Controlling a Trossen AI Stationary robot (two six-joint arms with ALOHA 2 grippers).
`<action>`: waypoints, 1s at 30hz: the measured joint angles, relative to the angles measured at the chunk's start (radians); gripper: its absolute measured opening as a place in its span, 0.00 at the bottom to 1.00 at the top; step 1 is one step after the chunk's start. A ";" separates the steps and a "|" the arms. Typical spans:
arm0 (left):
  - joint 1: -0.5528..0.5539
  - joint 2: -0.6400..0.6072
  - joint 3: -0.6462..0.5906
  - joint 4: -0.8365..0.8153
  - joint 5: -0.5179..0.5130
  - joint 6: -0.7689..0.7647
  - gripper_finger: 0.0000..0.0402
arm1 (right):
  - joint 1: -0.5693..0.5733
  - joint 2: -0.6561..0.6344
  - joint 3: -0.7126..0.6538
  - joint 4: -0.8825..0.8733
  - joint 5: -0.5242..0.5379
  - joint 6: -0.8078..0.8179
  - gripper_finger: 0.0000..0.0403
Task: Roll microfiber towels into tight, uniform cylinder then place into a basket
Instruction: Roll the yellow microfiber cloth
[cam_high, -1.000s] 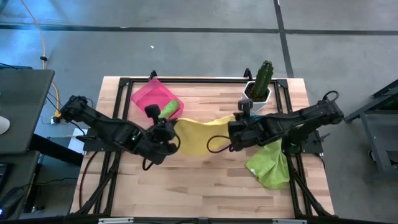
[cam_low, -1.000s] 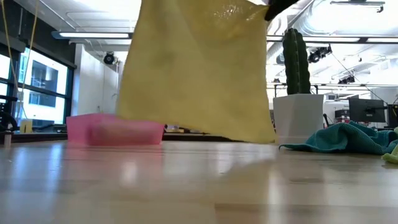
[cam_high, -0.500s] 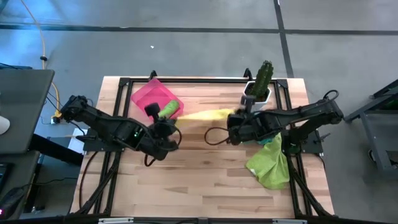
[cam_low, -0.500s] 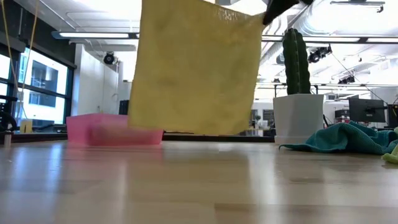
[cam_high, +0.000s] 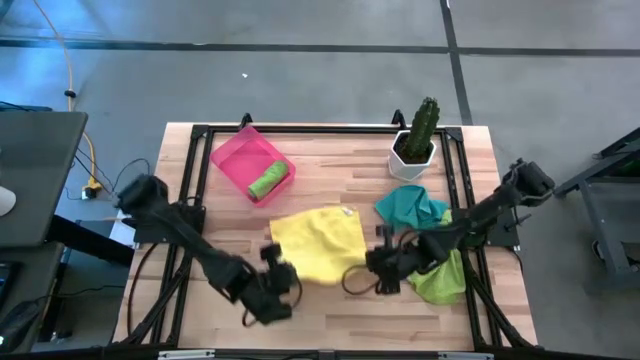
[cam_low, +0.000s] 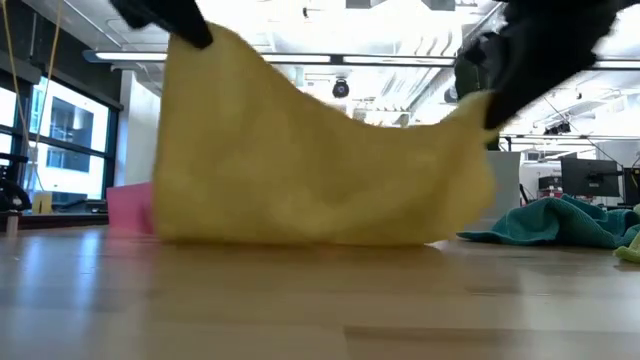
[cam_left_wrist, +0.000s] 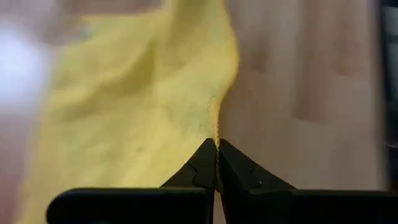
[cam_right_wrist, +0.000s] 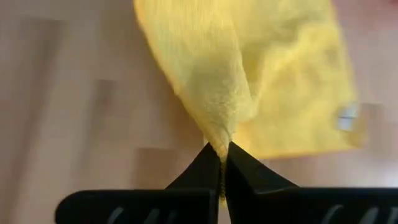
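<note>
- Basket (cam_high: 237, 152) seen from above sits at the far left of the table with one rolled green towel (cam_high: 267, 182) in it, so I'd judge one towel done and three left; yellow towel (cam_high: 317, 243) is spread mid-table, teal towel (cam_high: 409, 206) and a loose green one (cam_high: 440, 283) lie crumpled at the right, near the cactus (cam_high: 417, 135)
- Same view: left gripper (cam_high: 278, 283) and right gripper (cam_high: 384, 273) are both raised over the near side, each at a near corner of the yellow towel, arms stretched forward
- Low view: yellow towel (cam_low: 320, 170) hangs between two raised corners and sags in the middle, its lower edge on the wood; basket (cam_low: 128, 208) peeks out behind it, teal towel (cam_low: 560, 222) at the right
- Left wrist view: left gripper (cam_left_wrist: 216, 155) is clenched on a pinch of yellow towel (cam_left_wrist: 137, 112)
- Right wrist view: right gripper (cam_right_wrist: 220, 157) is clamped on the other corner of the yellow towel (cam_right_wrist: 273, 87); rolling looks not yet begun
</note>
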 joint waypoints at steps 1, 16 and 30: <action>-0.010 0.031 0.001 0.035 0.031 0.000 0.00 | 0.017 0.000 -0.027 0.062 -0.026 0.000 0.00; -0.013 0.134 0.004 0.164 0.132 -0.123 0.00 | 0.033 0.000 -0.146 0.180 -0.171 -0.238 0.00; -0.012 0.042 0.015 -0.178 0.054 -0.270 0.00 | -0.068 0.001 -0.038 0.075 -0.289 -0.348 0.00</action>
